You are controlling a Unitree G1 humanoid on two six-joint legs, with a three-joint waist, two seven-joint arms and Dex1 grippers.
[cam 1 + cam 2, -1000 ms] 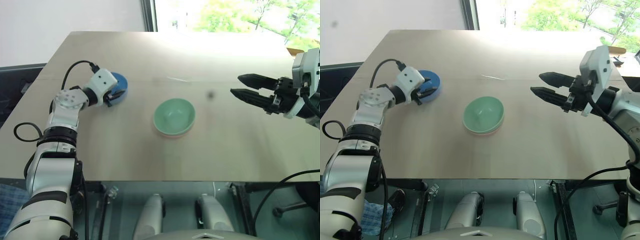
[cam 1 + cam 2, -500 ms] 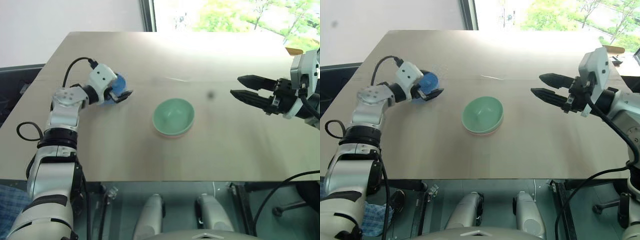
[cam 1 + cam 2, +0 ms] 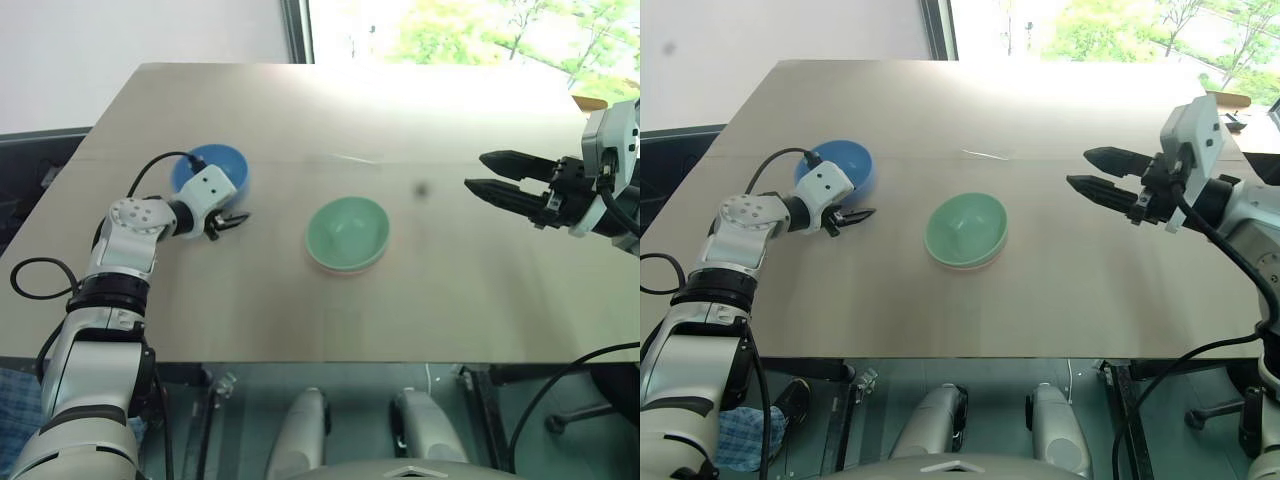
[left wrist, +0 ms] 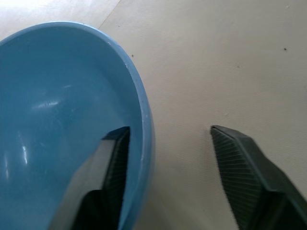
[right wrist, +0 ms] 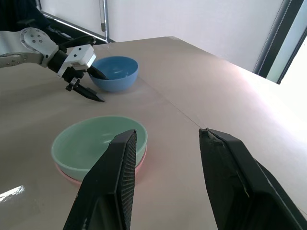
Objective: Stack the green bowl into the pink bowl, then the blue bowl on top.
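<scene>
Left hand (image 4: 165,139) straddles the blue bowl (image 4: 57,124) rim, not yet clamped; light, slick plastic, best pinched there.

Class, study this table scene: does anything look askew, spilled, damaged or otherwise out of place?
Nothing stands out. The green bowl sits squarely nested in the pink bowl. The blue bowl stands upright, and the left gripper straddles its rim.
</scene>
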